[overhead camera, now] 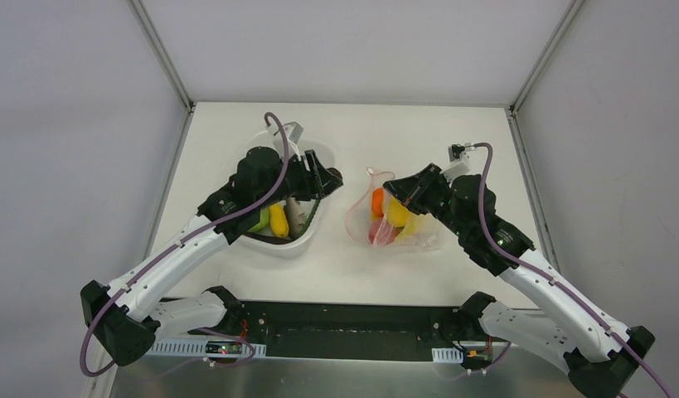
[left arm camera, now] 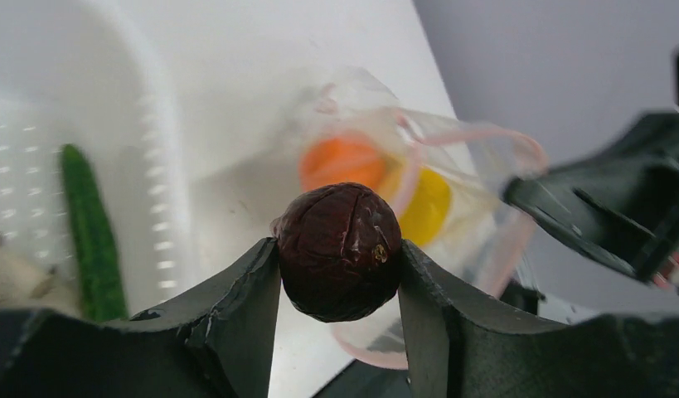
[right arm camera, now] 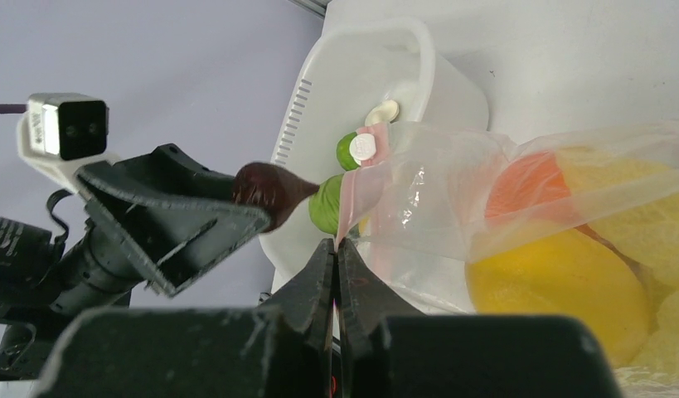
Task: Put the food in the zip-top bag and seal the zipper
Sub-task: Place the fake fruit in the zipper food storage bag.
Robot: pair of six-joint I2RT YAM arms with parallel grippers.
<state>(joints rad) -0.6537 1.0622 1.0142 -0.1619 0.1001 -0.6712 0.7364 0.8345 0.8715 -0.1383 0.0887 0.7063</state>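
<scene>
The left gripper (overhead camera: 332, 177) is pinching a dark purple toy fruit (left arm camera: 340, 251) across its middle, just beside the white tub (right arm camera: 456, 87). The fruit looks light, hard and smooth (probably slippery). The right gripper (right arm camera: 336, 249), fingers pressed together, is nipping the floppy zip-top bag (right arm camera: 435, 186) at its mouth.

Clear zip-top bag (overhead camera: 355, 217) of orange, yellow, perhaps pink-red food (overhead camera: 397, 214), mouth open; dark purple piece (left arm camera: 339, 250) aloft

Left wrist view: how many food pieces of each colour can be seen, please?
Dark purple fruit: 1
Green cucumber: 1
Orange piece: 1
Yellow piece: 1
Pale cream piece, partly cut off: 1
Total: 5
</scene>
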